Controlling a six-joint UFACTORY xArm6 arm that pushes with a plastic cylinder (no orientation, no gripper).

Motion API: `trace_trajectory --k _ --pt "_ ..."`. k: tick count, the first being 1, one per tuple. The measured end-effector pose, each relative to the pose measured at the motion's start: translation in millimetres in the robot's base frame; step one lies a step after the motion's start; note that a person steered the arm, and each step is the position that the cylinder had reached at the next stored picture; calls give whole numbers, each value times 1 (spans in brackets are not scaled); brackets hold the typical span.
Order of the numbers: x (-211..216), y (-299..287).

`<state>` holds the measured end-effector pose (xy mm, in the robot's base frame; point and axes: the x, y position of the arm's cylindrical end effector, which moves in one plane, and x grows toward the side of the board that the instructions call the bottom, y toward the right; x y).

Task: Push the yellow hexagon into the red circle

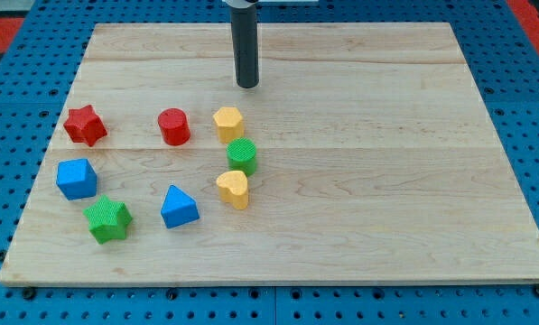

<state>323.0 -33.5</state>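
My tip [247, 86] above yellow hexagon [228, 123]; red circle [173, 126] left.

Wooden board [359, 181] bearing red star [85, 125], blue cube [76, 178], green star [107, 219], blue triangle [178, 207], green cylinder [242, 156], yellow heart [234, 188].

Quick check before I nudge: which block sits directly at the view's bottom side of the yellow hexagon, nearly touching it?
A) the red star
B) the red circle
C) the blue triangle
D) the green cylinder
D: the green cylinder sits just below the yellow hexagon, while the red circle lies to the hexagon's left and my tip stands above it.
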Motion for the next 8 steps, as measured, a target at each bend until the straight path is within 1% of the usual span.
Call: trace_trajectory --k 1,3,4,5,7,8 --pt "2 0" --pt "29 -11" --pt "52 20" --pt "79 33" --pt "84 -9" --pt "84 -53"
